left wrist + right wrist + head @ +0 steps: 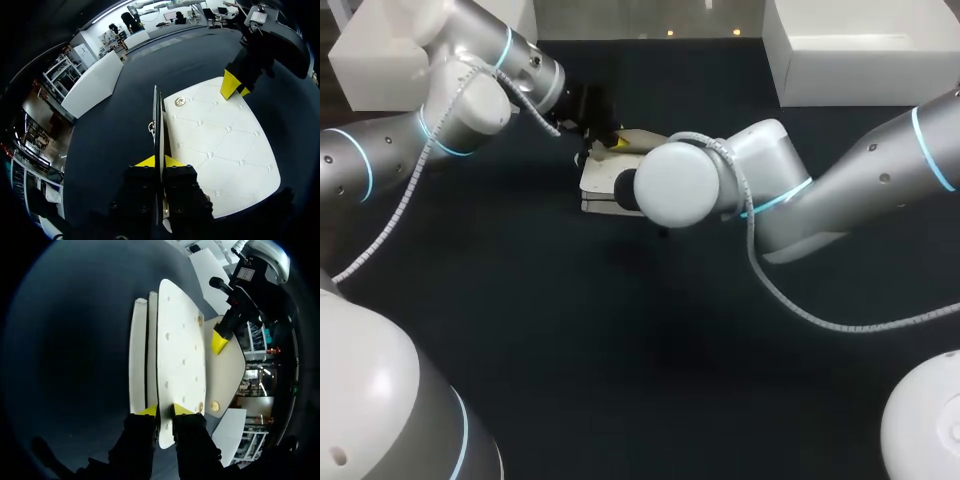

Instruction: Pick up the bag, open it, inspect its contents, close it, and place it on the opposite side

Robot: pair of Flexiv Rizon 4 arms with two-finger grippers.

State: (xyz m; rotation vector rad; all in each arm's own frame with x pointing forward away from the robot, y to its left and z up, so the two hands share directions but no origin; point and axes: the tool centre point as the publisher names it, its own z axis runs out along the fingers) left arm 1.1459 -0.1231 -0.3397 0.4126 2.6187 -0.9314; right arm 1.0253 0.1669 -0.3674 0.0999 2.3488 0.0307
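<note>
Left gripper (pixel 159 161) is clenched on the bag's (pixel 220 150) upright flap (pixel 157 115). The right gripper (pixel 162 411) likewise pinches a white panel (pixel 180 340), so the bag lies between them. Opening seems to be in hand. Next, I judge, they must part gently and spread the mouth without straining the gold stud (pixel 180 102).

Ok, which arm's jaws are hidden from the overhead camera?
The right arm: its round wrist joint covers its jaws above the white bag. The left arm differs, since its yellow tip shows at the bag's far edge.
</note>
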